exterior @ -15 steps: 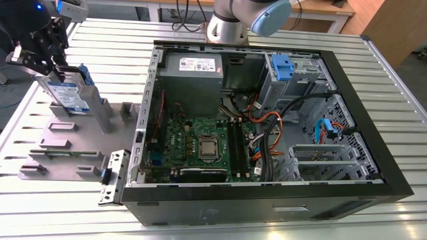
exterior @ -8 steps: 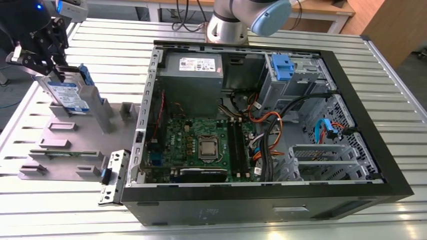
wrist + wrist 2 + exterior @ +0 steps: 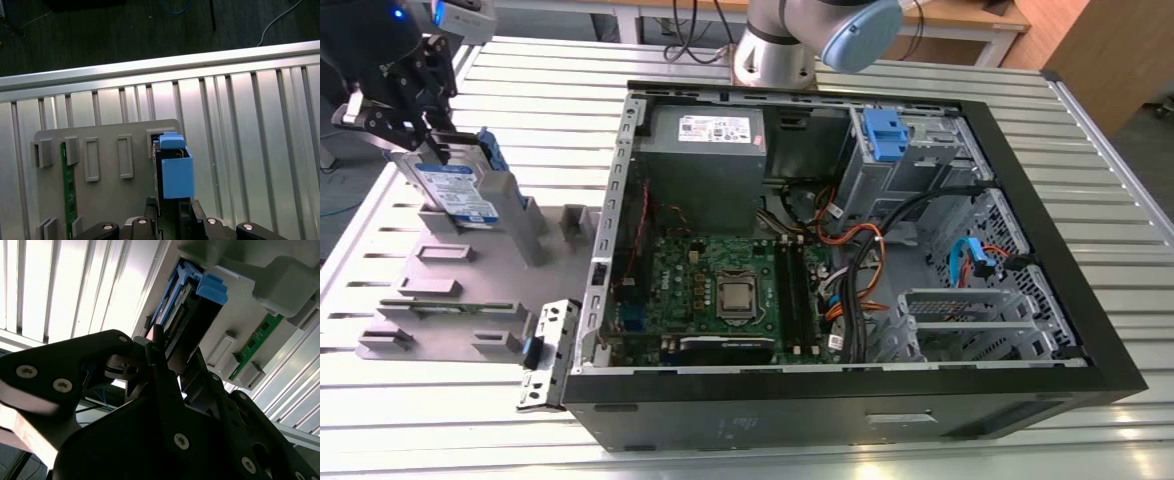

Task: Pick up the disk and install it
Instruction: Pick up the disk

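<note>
The hand (image 3: 435,149) was clenched on the disk (image 3: 458,192), one finger on each flat face near its upper end. The disk stood on edge, leaning a little, in a slot of a grey holder (image 3: 440,275) that lay on the slatted metal bench (image 3: 1114,180), close to the bench edge at the exterior view's left. Its white-and-blue label faced the camera in the exterior view, and a blue rail ran along its far side. In the first wrist view the blue tab (image 3: 173,141) at the end of the disk sat just at the mouth of the slot, with the dark fingers (image 3: 194,209) close on either side of the body below it. In the second wrist view a thin finger (image 3: 156,347) lay flat against one face of the disk. A green memory stick (image 3: 447,307) lay in another slot of the same holder, well apart from the disk. Beside the holder, toward the middle of the bench, an open computer case (image 3: 1047,235) lay on its side. Inside it were a green circuit board (image 3: 707,290), a grey power box (image 3: 707,130) in the far corner, and a metal cage (image 3: 907,175) with a blue tab near the far wall. The arm's base (image 3: 774,55) stood just behind the case at the far edge of the bench.
</note>
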`<state>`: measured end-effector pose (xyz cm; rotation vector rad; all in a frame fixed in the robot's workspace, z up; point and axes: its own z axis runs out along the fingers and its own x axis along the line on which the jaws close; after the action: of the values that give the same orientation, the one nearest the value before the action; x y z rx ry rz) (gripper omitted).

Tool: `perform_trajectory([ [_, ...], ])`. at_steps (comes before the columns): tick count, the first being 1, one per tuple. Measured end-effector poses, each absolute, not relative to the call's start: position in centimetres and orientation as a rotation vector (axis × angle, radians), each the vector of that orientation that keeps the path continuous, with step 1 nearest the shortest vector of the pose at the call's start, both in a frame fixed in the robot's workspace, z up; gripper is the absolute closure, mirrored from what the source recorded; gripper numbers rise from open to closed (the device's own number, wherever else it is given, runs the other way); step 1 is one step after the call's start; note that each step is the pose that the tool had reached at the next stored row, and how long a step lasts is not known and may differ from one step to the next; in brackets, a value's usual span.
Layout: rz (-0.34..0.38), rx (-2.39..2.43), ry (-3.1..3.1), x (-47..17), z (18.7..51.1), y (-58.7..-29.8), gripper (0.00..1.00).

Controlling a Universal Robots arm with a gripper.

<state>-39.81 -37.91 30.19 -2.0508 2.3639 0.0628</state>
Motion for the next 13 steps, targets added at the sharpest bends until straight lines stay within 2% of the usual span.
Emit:
perform_trajectory([
  [13, 0.063, -2.072, 2.345, -39.81, 30.19, -37.91, 0.64],
])
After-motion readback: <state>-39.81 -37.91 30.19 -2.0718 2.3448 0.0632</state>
